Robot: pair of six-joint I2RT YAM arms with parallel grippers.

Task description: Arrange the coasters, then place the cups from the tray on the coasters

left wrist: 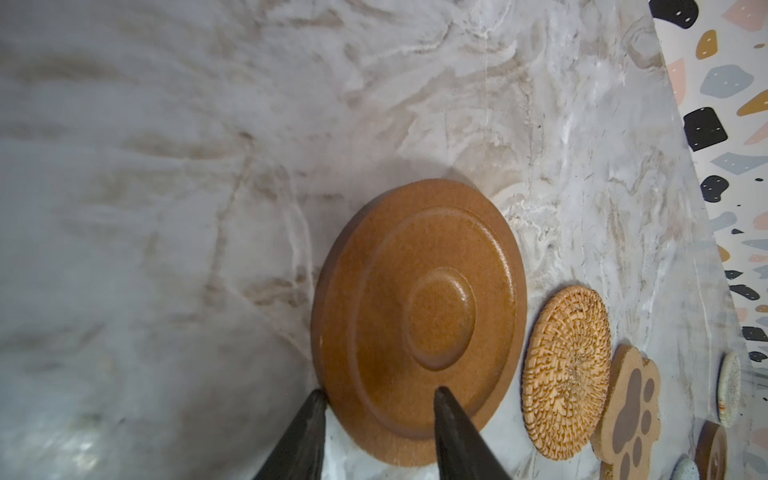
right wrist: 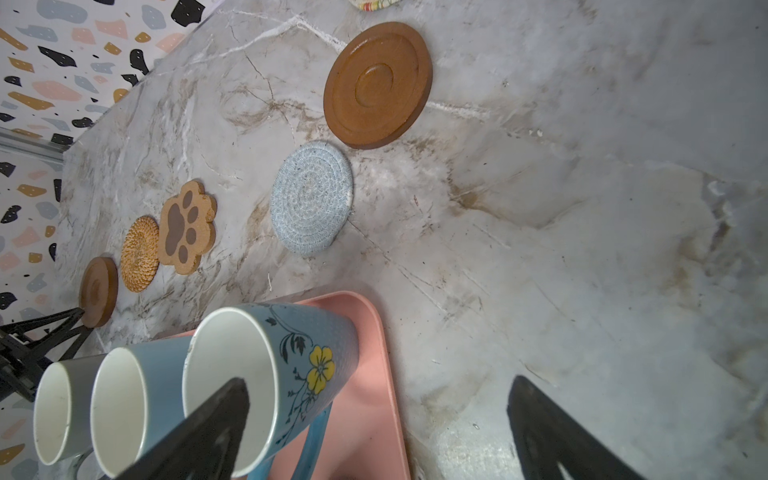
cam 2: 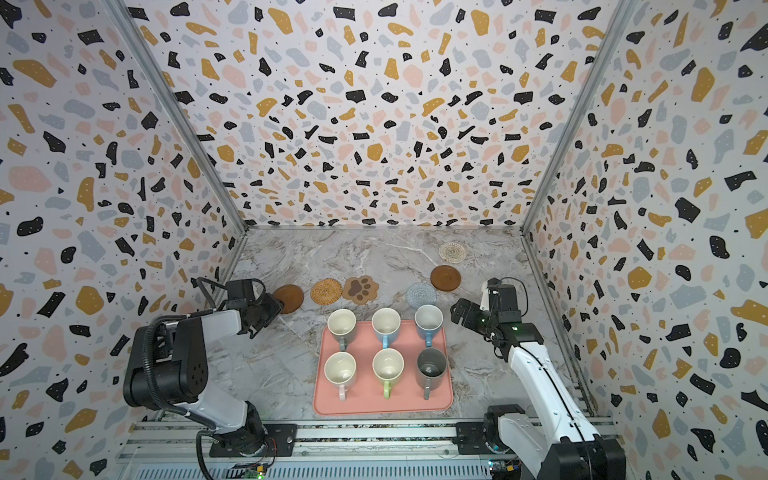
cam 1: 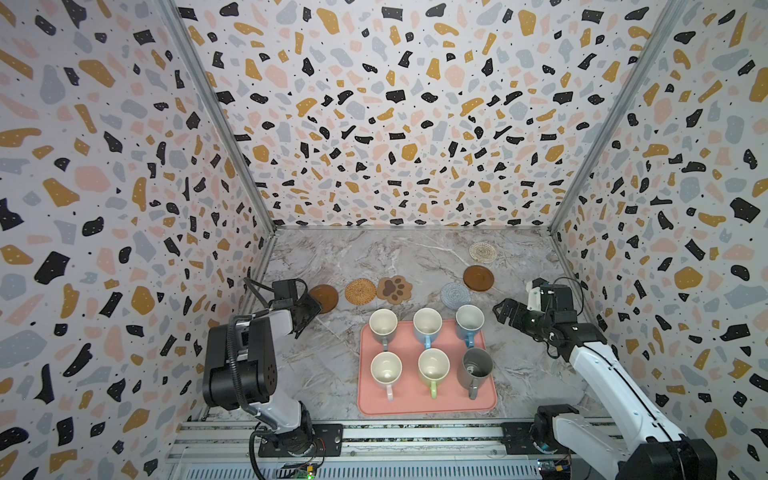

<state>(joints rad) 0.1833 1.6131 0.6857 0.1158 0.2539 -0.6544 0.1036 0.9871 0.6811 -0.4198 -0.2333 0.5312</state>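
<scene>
The left gripper (left wrist: 380,392) is half-spread astride the rim of the brown disc coaster (left wrist: 419,316), one tip on its face. Only the left wrist view shows this; in both top views the gripper's body hides it. The disc lies beyond the far left corner of the tray (cam 1: 428,409). The right gripper (right wrist: 380,380) gapes wide, empty, right of the tray. Marble-veined tabletop (cam 1: 324,365), terrazzo-print walls (cam 1: 395,124). Six mugs (cam 1: 432,365) stand upright on the tray, handles toward the base rail (cam 1: 415,434).

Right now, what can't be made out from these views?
Left wrist view: whether the left fingers pinch the brown disc; their tips straddle its rim.
Both top views: that disc's near edge, hidden behind the left arm.
Right wrist view: cream woven coaster, cut off by the frame edge.
A top view: contents of the dark grey mug, too small.
</scene>
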